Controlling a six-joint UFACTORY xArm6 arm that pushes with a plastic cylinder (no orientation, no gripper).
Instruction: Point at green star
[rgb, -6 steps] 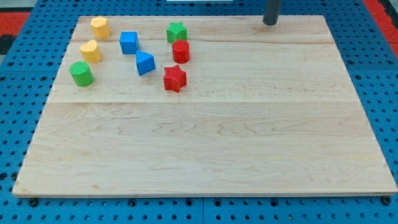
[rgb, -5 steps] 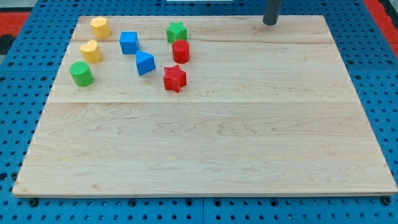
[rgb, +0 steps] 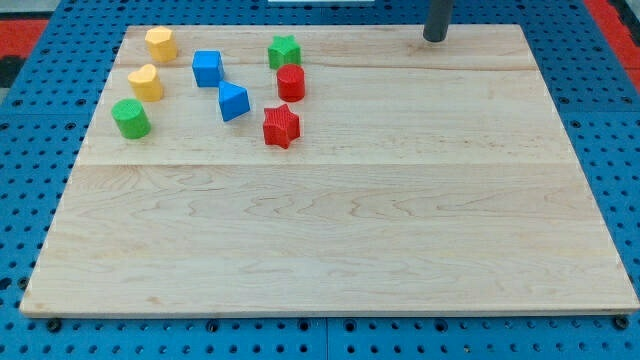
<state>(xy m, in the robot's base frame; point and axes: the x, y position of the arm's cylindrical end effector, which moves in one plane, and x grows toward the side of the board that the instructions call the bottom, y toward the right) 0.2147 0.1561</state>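
Note:
The green star (rgb: 284, 51) sits near the view's top, left of centre, on the wooden board (rgb: 330, 230). A red cylinder (rgb: 291, 83) stands just below it, almost touching. My tip (rgb: 434, 36) rests at the board's top edge, far to the right of the green star, with bare board between them. The rod rises out of the view's top.
A red star (rgb: 281, 126) lies below the red cylinder. A blue cube (rgb: 207, 68) and a blue angular block (rgb: 233, 101) sit left of the green star. Two yellow blocks (rgb: 160, 43) (rgb: 146, 82) and a green cylinder (rgb: 130, 118) stand at the far left.

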